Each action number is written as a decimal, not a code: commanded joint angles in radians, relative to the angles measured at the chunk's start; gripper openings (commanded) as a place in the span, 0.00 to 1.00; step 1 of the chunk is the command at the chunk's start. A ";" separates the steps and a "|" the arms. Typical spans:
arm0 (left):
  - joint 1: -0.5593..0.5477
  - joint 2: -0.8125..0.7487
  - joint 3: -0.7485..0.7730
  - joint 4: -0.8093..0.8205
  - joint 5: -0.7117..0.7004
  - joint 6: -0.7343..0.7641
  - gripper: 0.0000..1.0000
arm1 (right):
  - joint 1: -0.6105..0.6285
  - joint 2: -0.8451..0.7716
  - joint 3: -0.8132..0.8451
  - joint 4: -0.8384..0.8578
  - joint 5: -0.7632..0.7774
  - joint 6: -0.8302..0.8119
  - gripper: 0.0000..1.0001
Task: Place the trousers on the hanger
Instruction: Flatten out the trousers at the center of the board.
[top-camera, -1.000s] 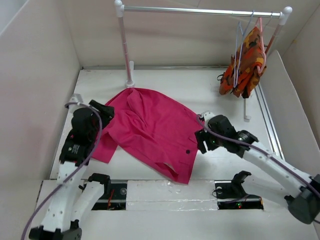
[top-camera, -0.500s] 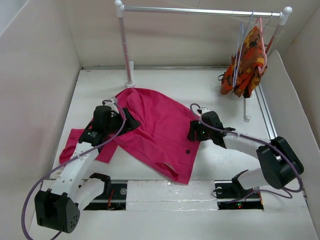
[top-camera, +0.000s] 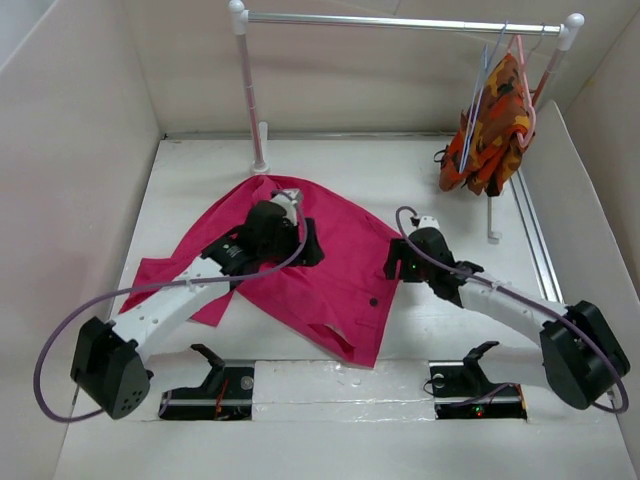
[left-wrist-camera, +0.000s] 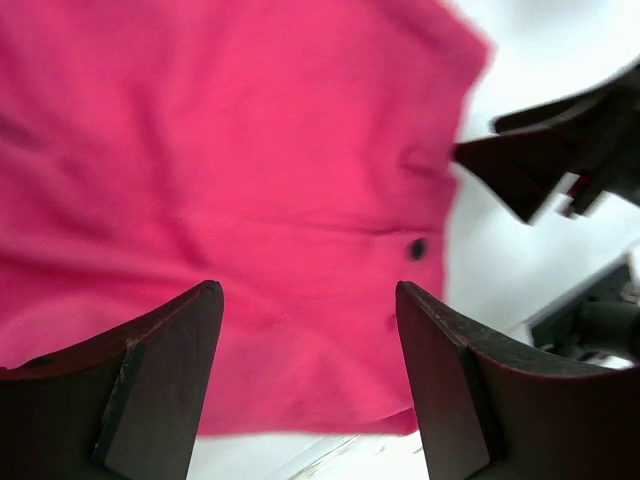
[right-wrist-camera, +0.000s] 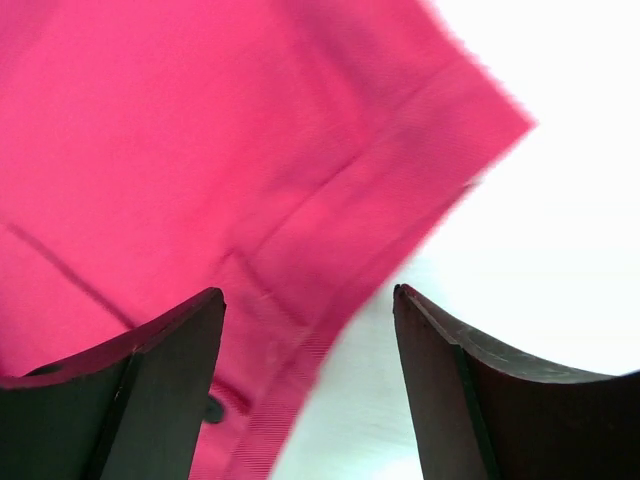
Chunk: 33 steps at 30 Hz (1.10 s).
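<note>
While the magenta trousers (top-camera: 335, 265) lie spread mid-frame and the lilac wire hanger (top-camera: 477, 100) hangs upper right, the left gripper (left-wrist-camera: 308, 292) and right gripper (right-wrist-camera: 308, 295) hover over them wide and empty, so I'd judge this the grasping step, with pinching the cloth next.

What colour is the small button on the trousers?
Dark, near black: the button stands out against the plain magenta-pink trousers. The left wrist view shows it best.

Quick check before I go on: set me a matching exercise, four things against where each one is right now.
1 trousers
2 hanger
3 left fingers
4 right fingers

A open, at the trousers' right edge
B hung at the right end of the rail
C spread on the table
D open, over the trousers' middle

Pairs: 1-C, 2-B, 3-D, 4-A
</note>
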 joint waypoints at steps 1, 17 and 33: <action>-0.071 0.041 0.093 0.055 -0.082 -0.048 0.66 | -0.051 -0.021 0.047 -0.138 0.054 -0.081 0.74; -0.071 -0.071 -0.059 0.055 -0.091 -0.131 0.61 | -0.045 0.137 0.041 -0.073 0.041 0.000 0.00; -0.071 -0.026 0.070 -0.084 -0.223 -0.146 0.65 | -0.891 -0.081 0.294 -0.296 0.161 -0.233 0.57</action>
